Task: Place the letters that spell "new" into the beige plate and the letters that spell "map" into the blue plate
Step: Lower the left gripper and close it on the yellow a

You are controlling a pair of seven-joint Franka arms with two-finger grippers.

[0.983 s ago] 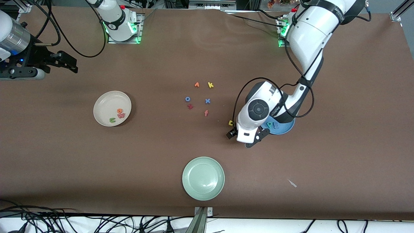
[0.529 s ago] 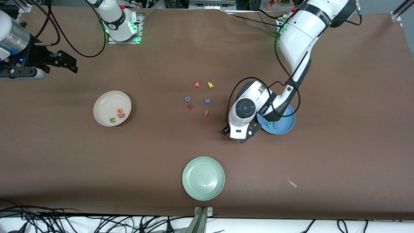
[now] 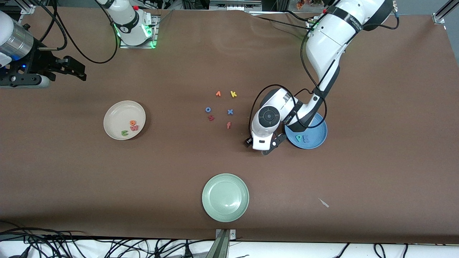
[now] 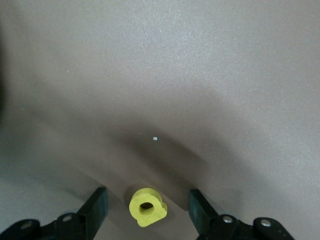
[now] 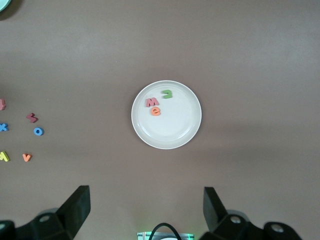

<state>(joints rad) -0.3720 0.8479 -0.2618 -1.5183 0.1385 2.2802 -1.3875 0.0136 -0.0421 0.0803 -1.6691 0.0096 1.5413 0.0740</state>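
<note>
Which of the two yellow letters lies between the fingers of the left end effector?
The yellow a, with a round hole, lying beside the blue plate. The yellow k lies among the loose letters, farther from the front camera.

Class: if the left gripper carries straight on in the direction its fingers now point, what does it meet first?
Probably the yellow a, lying between the left gripper's open fingers, then the table beneath it.

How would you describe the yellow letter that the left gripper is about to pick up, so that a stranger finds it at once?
Start at the blue plate toward the left arm's end of the table. Just beside it the left gripper is low over the bare table, its fingers on either side of the yellow letter a. It is a rounded foam piece with one hole, lying alone, away from the loose letters mid-table.
</note>
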